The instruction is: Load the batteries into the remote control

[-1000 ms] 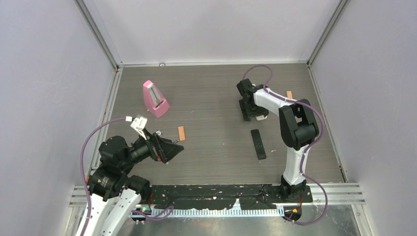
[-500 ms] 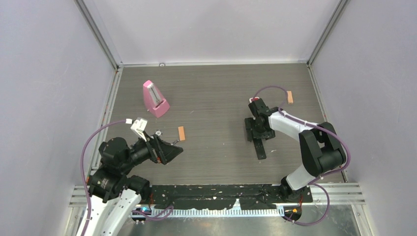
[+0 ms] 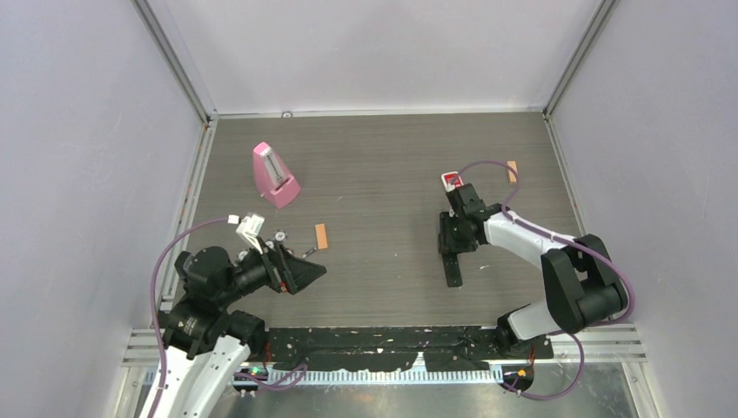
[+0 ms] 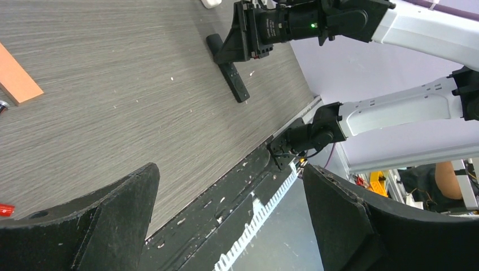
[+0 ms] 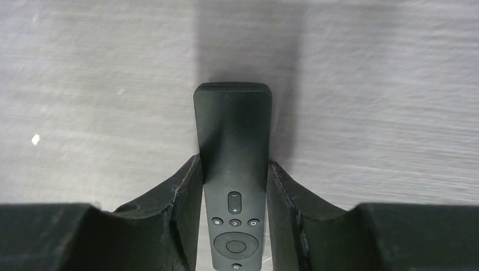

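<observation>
Right gripper (image 5: 234, 169) pinching remote control (image 5: 233, 121) by long sides. Remote flat on table (image 3: 374, 174), right of centre, buttons up. Left gripper (image 4: 229, 175) jaws spread wide, holding nothing. Squeeze square, lift level; battery door likely underneath, so flip.

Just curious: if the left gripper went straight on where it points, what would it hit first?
Probably the bare table, near its front edge: the open left gripper tilts down toward it. The remote lies off that line, though depth is unclear.
</observation>
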`<control>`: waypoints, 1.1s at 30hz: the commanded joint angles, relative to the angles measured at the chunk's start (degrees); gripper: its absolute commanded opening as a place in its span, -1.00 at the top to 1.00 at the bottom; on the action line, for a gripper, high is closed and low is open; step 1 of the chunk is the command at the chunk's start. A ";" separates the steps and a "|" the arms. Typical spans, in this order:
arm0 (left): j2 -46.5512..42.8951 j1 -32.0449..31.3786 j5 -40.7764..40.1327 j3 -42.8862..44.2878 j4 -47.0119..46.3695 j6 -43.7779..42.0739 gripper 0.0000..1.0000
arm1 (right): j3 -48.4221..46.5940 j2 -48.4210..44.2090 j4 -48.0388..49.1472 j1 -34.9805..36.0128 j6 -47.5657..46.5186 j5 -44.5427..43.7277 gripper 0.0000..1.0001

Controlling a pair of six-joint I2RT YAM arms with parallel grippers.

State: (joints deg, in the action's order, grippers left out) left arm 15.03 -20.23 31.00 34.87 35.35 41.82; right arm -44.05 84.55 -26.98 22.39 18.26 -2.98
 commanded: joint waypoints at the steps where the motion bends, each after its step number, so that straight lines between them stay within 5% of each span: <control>1: 1.90 0.19 3.62 -1.99 -6.67 1.06 -0.99 | 3.18 -7.99 2.92 0.59 0.64 13.15 0.82; 5: 3.61 0.19 7.69 -4.30 -13.50 2.74 -0.99 | 4.41 -17.65 9.83 0.63 5.95 33.96 0.82; 10: 5.17 0.06 13.38 -6.27 -25.53 7.16 -0.99 | 6.96 -27.04 36.60 1.37 25.32 56.29 0.83; 17: 6.14 -1.93 17.73 -7.57 -42.32 13.66 -0.99 | 7.14 -33.55 70.74 7.32 55.10 57.19 0.78; 25: 6.20 -8.73 12.76 -7.08 -55.73 16.07 -0.98 | 3.63 -28.22 99.60 19.83 67.47 53.67 0.75; 33: 10.66 -15.44 8.79 -4.33 -59.28 15.04 -0.94 | 1.06 -25.41 95.94 21.23 65.84 51.88 0.75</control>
State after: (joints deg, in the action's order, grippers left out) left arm 23.16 -32.71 42.44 27.79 -17.65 56.84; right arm -40.25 59.66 67.26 43.09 84.79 50.65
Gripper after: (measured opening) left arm 0.970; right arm 0.461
